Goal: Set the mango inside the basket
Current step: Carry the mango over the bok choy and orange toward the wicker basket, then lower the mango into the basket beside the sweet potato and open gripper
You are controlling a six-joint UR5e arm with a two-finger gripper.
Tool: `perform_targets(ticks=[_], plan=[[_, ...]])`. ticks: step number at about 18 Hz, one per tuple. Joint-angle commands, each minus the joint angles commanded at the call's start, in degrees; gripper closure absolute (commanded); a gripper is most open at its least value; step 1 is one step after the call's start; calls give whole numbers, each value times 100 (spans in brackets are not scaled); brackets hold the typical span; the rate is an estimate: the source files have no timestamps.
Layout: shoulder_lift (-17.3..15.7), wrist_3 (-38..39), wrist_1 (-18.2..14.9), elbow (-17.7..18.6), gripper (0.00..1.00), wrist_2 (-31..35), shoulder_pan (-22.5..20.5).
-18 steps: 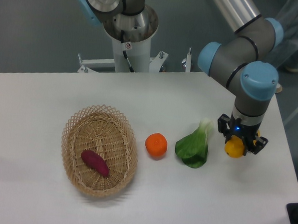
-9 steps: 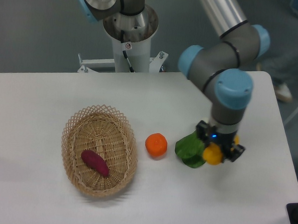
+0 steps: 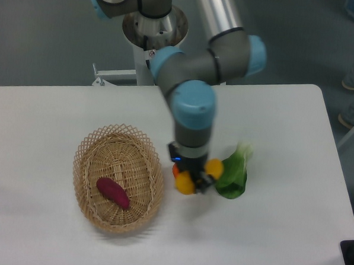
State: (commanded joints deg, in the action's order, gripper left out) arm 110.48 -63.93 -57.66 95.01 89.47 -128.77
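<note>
Tool [image 3: 191,176] closed on the mango [image 3: 186,183], held above the bench [image 3: 47,108] just off the 3 o'clock rim of the basket [image 3: 88,147]. Yellow-orange showing on both sides of the fingers: one end low at about 8 o'clock of the tool, the other end [image 3: 214,168] poking out toward 2 o'clock. Long axis therefore judged to run roughly from 8 to 2 o'clock, tilted, crosswise to the grip. Hard to tell whether a round orange citrus sits hidden directly beneath the tool; only a sliver of deeper orange visible at the left finger.

Key relation for the coming move: basket centre lying at about 9 o'clock from the tool, near, with the lattice rim between. Basket's own long axis running roughly 12 to 6 o'clock, so mango likely to land across it unless turned. Sweet potato [image 3: 112,192] already inside, toward the 6 o'clock half; freer wicker toward 12 o'clock looking like the better drop spot.

Bok choy [image 3: 234,174] lying just beside the tool at 3 o'clock, close to the mango's upper end, probably not touching.

Carry seemingly most of the way done; crossing the rim and release not yet made.
</note>
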Motion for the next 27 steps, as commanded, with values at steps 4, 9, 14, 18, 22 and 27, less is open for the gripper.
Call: perform_targets(ticks=[4, 9, 14, 18, 22, 27], plan=[[9, 837, 201, 185, 63, 9, 484], [158, 1786, 888, 369, 59, 0, 845], [264, 1831, 897, 448, 57, 9, 907], [290, 1884, 906, 457, 48, 18, 933], [299, 1866, 906, 466, 13, 18, 942], [211, 1884, 897, 484, 0, 9, 933]])
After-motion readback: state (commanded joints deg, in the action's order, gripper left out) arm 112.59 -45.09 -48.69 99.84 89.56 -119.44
